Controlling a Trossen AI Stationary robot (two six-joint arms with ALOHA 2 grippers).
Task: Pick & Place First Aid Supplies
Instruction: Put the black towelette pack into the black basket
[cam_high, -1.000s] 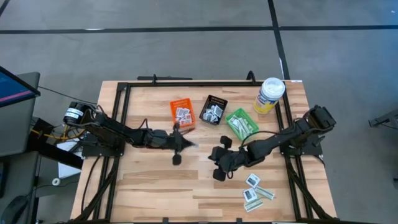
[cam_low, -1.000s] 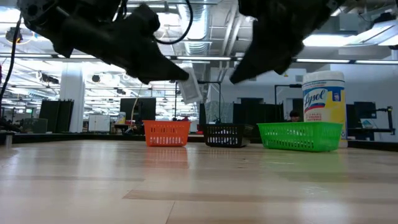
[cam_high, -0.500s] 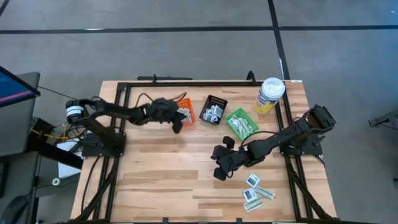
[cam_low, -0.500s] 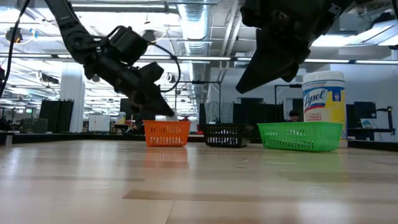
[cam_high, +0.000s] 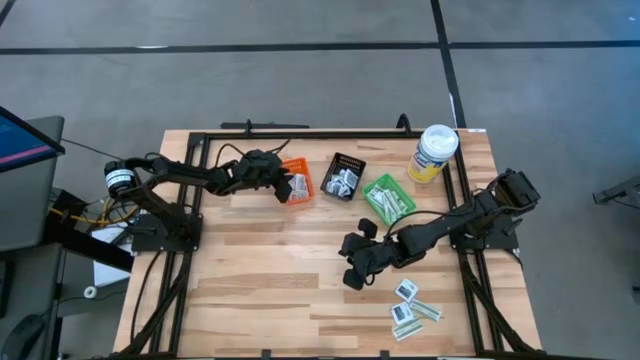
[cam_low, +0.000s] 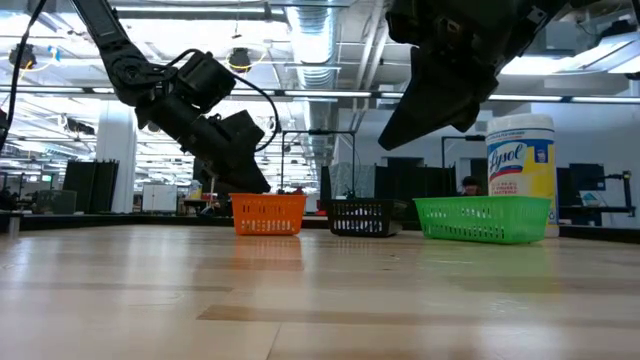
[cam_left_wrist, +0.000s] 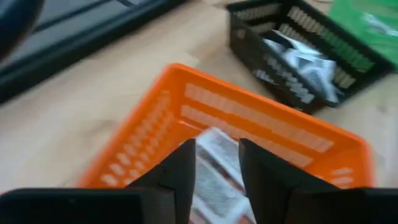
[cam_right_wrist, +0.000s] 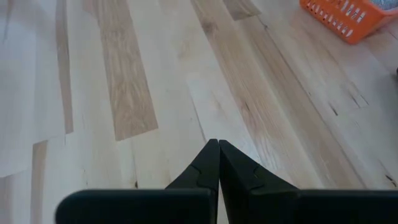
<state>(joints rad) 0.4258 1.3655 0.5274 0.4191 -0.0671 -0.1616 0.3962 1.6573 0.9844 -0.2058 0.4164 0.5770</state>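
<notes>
My left gripper (cam_left_wrist: 217, 171) stands open just above the orange bin (cam_high: 299, 166), at the bin's left end (cam_low: 256, 186). A white printed packet (cam_left_wrist: 219, 149) lies in the bin below the gap between its fingers, which are clear of it. More packets fill the black bin (cam_left_wrist: 292, 37) and the green bin (cam_high: 388, 198). Several loose first aid supplies (cam_high: 408, 305) lie flat on the table near its front right. My right gripper (cam_high: 350, 278) hangs shut and empty above the table's middle (cam_right_wrist: 217, 144).
The three bins stand in a row at the far middle, with a white-lidded yellow canister (cam_high: 433, 152) to their right. A black frame (cam_high: 300, 133) runs along the table's far and side edges. Bare wood lies at the near left.
My left gripper has swung from the table's middle toward the far edge and now stands over the orange bin, having tipped and rolled a little. The white packet that hung from its fingertips a second ago no longer shows there.
</notes>
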